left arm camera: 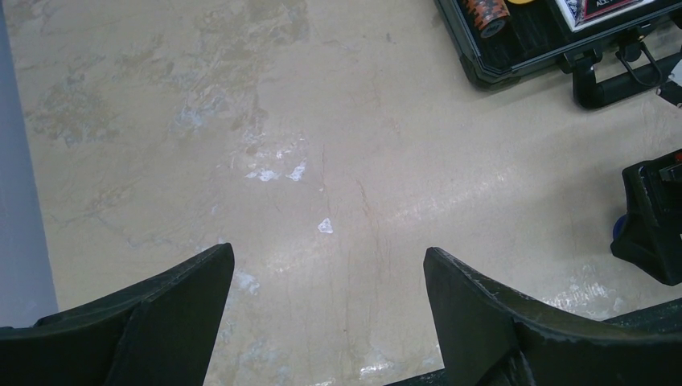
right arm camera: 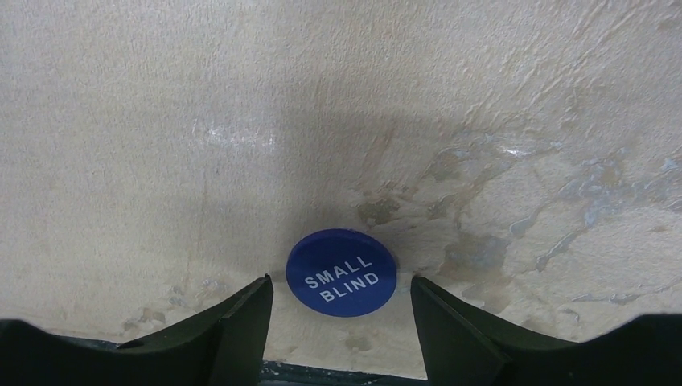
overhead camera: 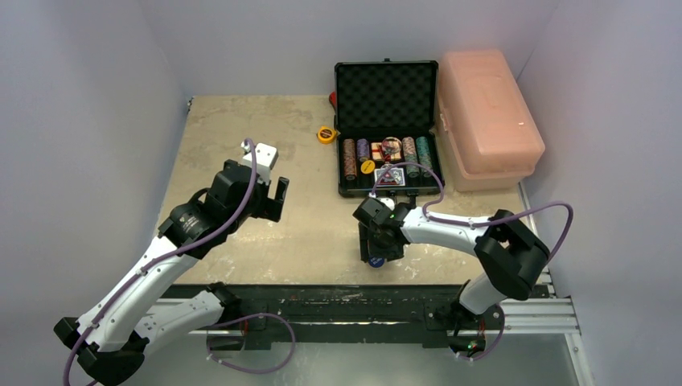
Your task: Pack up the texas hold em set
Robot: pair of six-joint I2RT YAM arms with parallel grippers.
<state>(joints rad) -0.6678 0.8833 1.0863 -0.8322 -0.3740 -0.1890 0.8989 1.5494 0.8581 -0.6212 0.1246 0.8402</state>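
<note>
The blue Small Blind button [right arm camera: 341, 273] lies flat on the bench [overhead camera: 241, 137], low centre of the right wrist view, between the right fingers [right arm camera: 237, 322], which are parted and not touching it. It looks thin, hard and likely slick, so pinch its rim. The left fingers [left arm camera: 173, 310] gape, empty. From above, the right arm [overhead camera: 450, 229] hides part of the button.

Beige marbled tabletop [overhead camera: 241, 137]: open passage across left and centre. Far right blocked by open black hard briefcase [overhead camera: 386, 88], lid upright, with pink plastic box [overhead camera: 486, 112] just beside it. Small yellow tape measure [overhead camera: 326, 134] stands near its left edge. Flat blue round button [right arm camera: 341, 272] sits between right gripper [right arm camera: 342, 283] fingers, with a narrow gap each side.
</note>
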